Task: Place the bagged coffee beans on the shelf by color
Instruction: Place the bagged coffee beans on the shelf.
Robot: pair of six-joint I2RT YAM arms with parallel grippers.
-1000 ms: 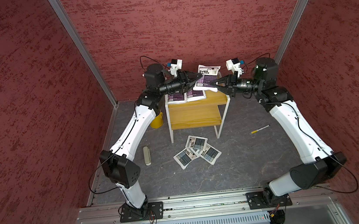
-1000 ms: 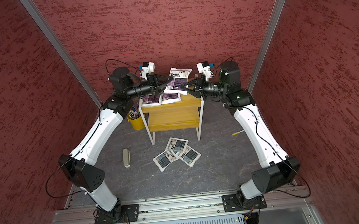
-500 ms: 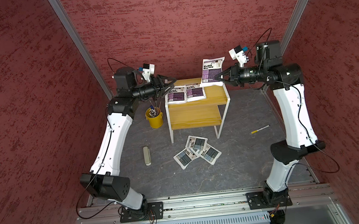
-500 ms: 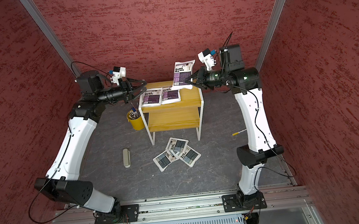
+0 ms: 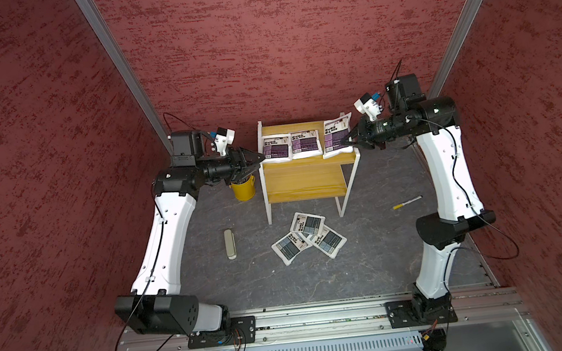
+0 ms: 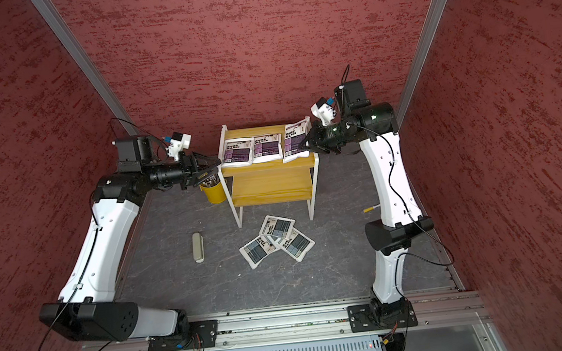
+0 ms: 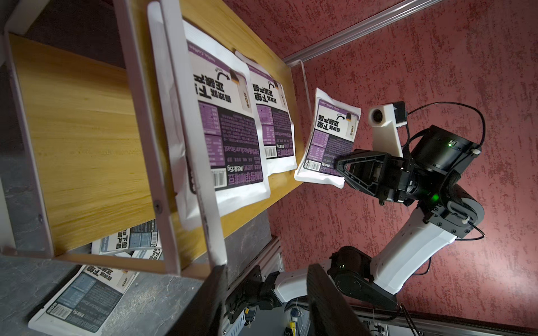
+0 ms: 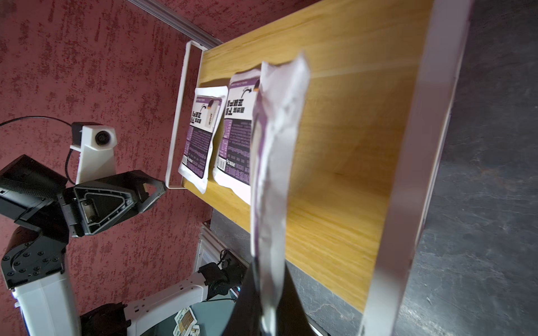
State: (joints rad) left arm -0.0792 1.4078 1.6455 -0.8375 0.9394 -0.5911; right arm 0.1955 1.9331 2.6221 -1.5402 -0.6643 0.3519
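I see right gripper (image 5: 350, 139) pinching purple pouch (image 5: 335, 135) edge, pouch at its 9 o'clock, at shelf (image 5: 304, 178) top's 3 o'clock end; left gripper (image 5: 258, 159) spread, empty, at shelf's 9 o'clock.

In the left wrist view the nearest purple pouch (image 7: 230, 136) reads "Medium Roast" and "75g", amid Chinese print and a barcode.

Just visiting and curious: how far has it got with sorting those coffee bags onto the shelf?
Done: two purple pouches lie on the shelf's top board. In hand: the right end effector pinches the third purple pouch at that board's right end; the left end effector is open and empty. Left: three blue-grey pouches on the tabletop.
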